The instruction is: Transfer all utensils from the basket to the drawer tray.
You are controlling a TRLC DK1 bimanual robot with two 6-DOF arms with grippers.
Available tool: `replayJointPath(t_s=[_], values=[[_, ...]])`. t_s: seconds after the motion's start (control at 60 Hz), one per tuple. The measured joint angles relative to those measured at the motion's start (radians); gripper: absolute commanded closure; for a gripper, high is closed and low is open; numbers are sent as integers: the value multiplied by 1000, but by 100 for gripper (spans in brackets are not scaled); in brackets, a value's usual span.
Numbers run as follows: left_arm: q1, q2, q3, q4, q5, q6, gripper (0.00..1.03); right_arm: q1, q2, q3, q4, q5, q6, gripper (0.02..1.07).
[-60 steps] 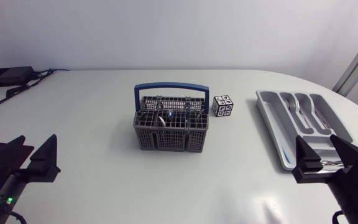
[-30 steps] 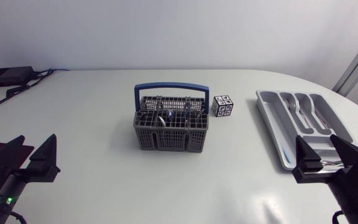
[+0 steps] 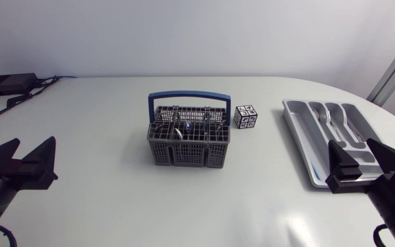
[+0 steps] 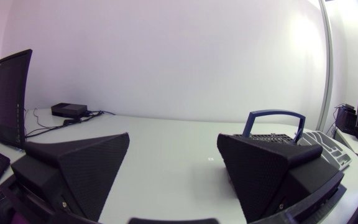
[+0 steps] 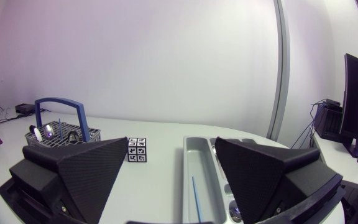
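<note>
**A:** What do we have at the far left of the counter (image 3: 101, 110)?

**B:** A flat black box (image 3: 7, 84) with cables sits at the back corner. Nearer to us, our left fingers (image 3: 43, 158) stand wide apart and hold nothing. They are at the counter's near left edge, well apart from everything else.

**A:** And the left wrist view?

**B:** There we see the same left fingers (image 4: 86, 165) spread, with bare counter (image 4: 166, 137) between them. The basket (image 4: 275, 115) shows just past one of them.

**A:** Where is the basket?

**B:** The grey wire basket (image 3: 188, 147) stands upright in the middle of the counter with its blue handle (image 3: 189, 97) raised. The utensils (image 3: 184, 127) stand inside it. We cannot count them.

**A:** What is beside it?

**B:** A small cube with black-and-white patterns (image 3: 245, 116) sits near the basket's right side without touching it.

**A:** And the tray?

**B:** The grey drawer tray (image 3: 307, 147) lies at the right, well apart from the basket. Spoons (image 3: 331, 116) lie in its middle compartments. A thin blue stick (image 5: 194, 190) lies in the long compartment on the cube's side.

**A:** And our right fingers?

**B:** Our right fingers (image 3: 345, 168) are spread wide at the tray's near end and grip nothing. In the right wrist view the tray (image 5: 197, 155) lies ahead of and between them (image 5: 73, 168). The cube (image 5: 137, 150) and the basket (image 5: 58, 134) lie further off.
</note>
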Motion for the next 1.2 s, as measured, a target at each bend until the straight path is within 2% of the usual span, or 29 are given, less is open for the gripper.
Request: replayJointPath(t_s=[0.25, 0.333, 0.55, 0.65, 0.767, 0.85, 1.017, 1.2], values=[[-28, 247, 142, -16, -1, -19, 10, 78, 163, 74, 6, 69, 0, 7], [-51, 296, 183, -45, -25, -23, 10, 99, 248, 116, 3, 79, 0, 7], [-128, 560, 382, -233, -61, 32, 10, 154, 457, 256, -49, 116, 24, 7], [-156, 686, 471, -325, -52, 111, 10, 186, 530, 324, -137, 127, 49, 7], [-188, 796, 541, -365, -42, 158, 10, 212, 631, 415, -248, 126, 54, 7], [-228, 852, 578, -380, -42, 175, 10, 216, 698, 468, -308, 106, 54, 7], [-320, 943, 638, -380, -42, 195, 10, 216, 760, 521, -393, -49, 5, 7], [-426, 1035, 691, -376, -42, 236, 10, 216, 868, 594, -468, -135, -104, 7]])
